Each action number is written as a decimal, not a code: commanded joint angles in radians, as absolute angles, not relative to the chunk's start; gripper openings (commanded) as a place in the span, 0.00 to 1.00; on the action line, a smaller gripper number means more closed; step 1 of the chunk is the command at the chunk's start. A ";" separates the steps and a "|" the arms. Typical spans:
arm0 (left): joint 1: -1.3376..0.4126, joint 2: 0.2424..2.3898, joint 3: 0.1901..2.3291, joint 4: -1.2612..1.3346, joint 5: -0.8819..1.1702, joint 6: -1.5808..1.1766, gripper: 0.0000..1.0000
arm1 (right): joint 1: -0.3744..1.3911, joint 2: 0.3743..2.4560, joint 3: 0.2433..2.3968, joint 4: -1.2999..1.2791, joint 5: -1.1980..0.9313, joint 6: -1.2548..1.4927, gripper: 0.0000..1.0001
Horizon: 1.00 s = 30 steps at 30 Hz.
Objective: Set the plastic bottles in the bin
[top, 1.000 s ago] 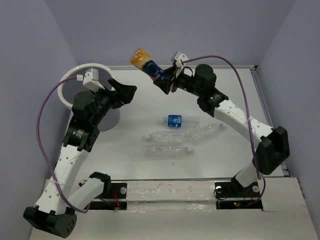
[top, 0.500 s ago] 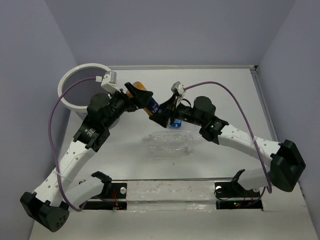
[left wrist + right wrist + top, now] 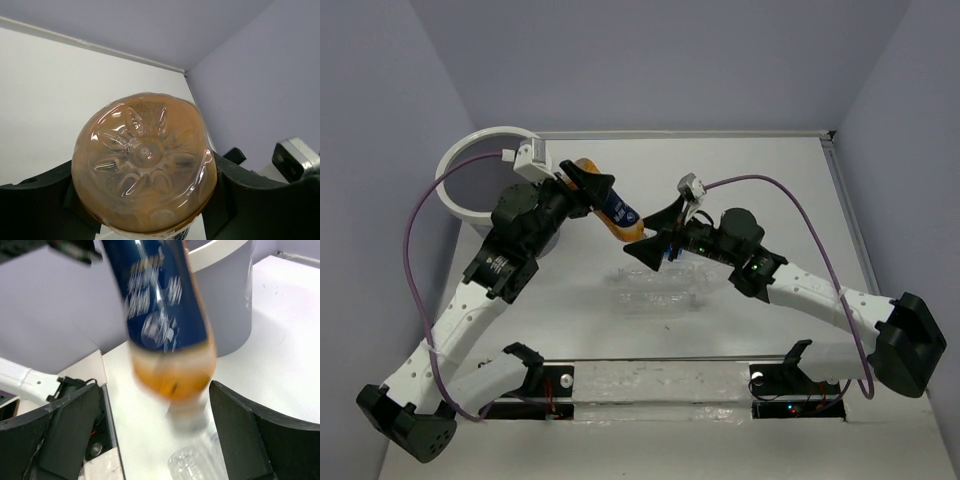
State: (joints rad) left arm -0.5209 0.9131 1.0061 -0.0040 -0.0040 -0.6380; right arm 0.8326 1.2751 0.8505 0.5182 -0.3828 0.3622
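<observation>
Orange bottle (image 3: 613, 208), held by the left gripper (image 3: 592, 187); right gripper (image 3: 653, 232) spread wide.
The bottle, dark blue in label, is clamped at its base end between the left fingers and carried tilted above the table (image 3: 770, 180), beside the bin (image 3: 448, 158) and not over it. The right fingers are parted on either side of its cap end, with nothing gripped. Clear bottles (image 3: 655, 300) are laid on the table below.

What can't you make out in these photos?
Cap of the orange bottle: smeared by motion, right wrist view.
Inside of the bin: partly behind the left arm, top view.
Count of clear bottles: partly under the right tool, top view.
Fingertips of the left tool: behind the bottle's base, left wrist view.
</observation>
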 commanded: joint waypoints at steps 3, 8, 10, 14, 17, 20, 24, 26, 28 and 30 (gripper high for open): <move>-0.494 0.936 1.238 -0.063 -0.333 -0.466 0.33 | 0.844 1.059 0.712 0.525 -0.321 0.425 0.97; -0.390 0.973 1.374 -0.146 -0.570 -0.410 0.33 | 0.853 0.861 0.611 0.381 -0.233 0.397 0.97; -0.319 0.970 1.391 -0.135 -0.586 -0.411 0.34 | 0.853 0.775 0.571 0.333 -0.167 0.391 0.96; -0.187 0.971 1.367 -0.094 -0.664 -0.407 0.40 | 0.853 0.640 0.499 0.232 -0.042 0.397 0.96; -0.127 1.012 1.347 -0.086 -0.675 -0.397 0.40 | 0.853 0.546 0.453 0.128 0.101 0.417 0.96; -0.080 1.034 1.281 -0.063 -0.678 -0.406 0.41 | 0.853 0.500 0.442 0.028 0.225 0.422 0.95; -0.041 1.054 1.213 -0.035 -0.663 -0.439 0.47 | 0.853 0.499 0.446 -0.058 0.290 0.417 0.91; -0.037 1.061 1.195 -0.026 -0.669 -0.449 0.71 | 0.853 0.517 0.465 -0.100 0.320 0.420 0.87; -0.037 1.058 1.175 -0.018 -0.635 -0.449 0.88 | 0.853 0.537 0.480 -0.133 0.363 0.422 0.86; -0.035 1.043 1.163 -0.009 -0.595 -0.456 0.99 | 0.853 0.581 0.506 -0.193 0.449 0.455 0.85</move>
